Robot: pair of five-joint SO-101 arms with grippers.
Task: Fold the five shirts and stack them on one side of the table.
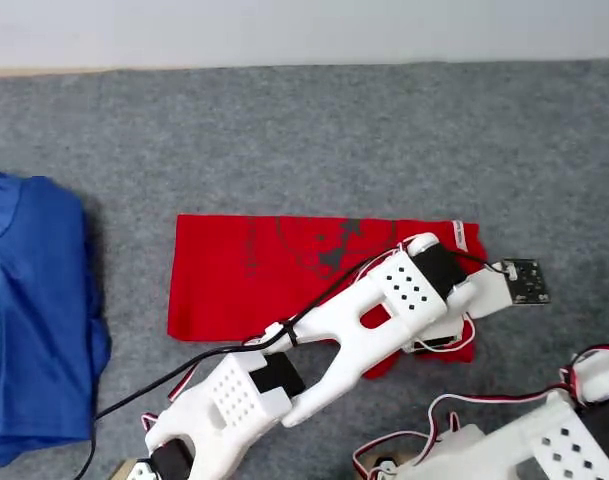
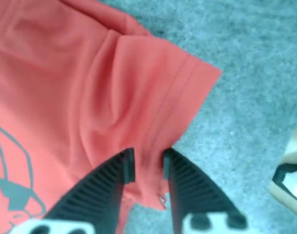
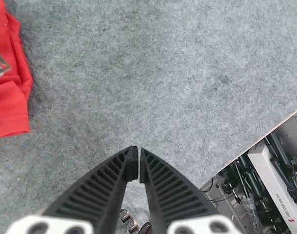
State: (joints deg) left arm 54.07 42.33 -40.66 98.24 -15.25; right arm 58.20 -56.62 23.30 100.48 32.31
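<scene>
Left gripper [image 2: 147,165] closing on red shirt [image 2: 65,97] hem — right gripper [image 3: 138,158] closed over grey mat [image 3: 187,73]; shirt print [image 2: 16,192] unreadable

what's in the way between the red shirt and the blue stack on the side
Nothing visible: bare grey mat lies between the red shirt and the blue stack. The left hand is closing on the shirt's hem.

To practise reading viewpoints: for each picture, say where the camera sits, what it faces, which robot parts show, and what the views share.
High view: fixed overhead, looking down on the red shirt, blue shirt pile, left arm and right arm.
Left wrist view: on the left wrist, facing the left gripper, closing on a red shirt fold.
Right wrist view: on the right wrist, facing the grey table cover past the shut right gripper.
Shared: all show the red shirt.
</scene>
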